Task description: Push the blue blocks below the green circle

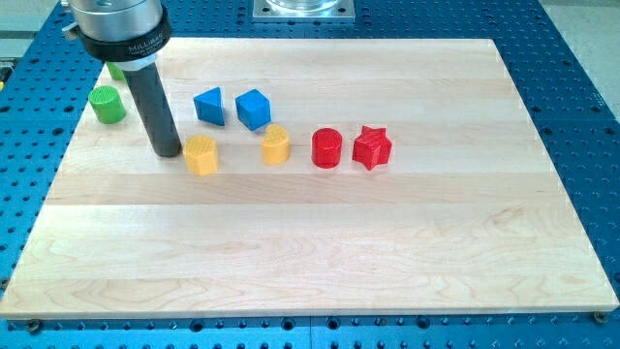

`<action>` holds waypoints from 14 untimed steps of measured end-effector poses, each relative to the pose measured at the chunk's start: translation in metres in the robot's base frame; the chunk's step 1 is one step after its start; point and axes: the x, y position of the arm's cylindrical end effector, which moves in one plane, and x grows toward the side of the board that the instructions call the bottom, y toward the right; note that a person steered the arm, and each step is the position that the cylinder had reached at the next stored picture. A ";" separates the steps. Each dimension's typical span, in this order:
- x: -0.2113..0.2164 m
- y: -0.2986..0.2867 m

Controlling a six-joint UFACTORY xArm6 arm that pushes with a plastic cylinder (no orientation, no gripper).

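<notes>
A green circle block (108, 104) stands near the board's upper left edge. Two blue blocks sit side by side to its right: a blue triangle-like block (209, 106) and a blue cube (253, 109). My tip (168, 152) rests on the board below and right of the green circle, left of and below the blue triangle block, and just left of a yellow block (201, 154). A second green block (116, 70) is mostly hidden behind the rod's mount.
A second yellow block (276, 144), a red cylinder (327, 148) and a red star (372, 147) stand in a row right of my tip. The wooden board (310, 262) lies on a blue perforated table.
</notes>
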 end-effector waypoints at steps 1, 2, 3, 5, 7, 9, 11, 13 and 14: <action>0.013 -0.002; 0.045 -0.010; 0.030 0.028; -0.010 -0.021; -0.113 0.044; -0.081 0.175; -0.067 0.075; -0.061 -0.022; -0.029 -0.043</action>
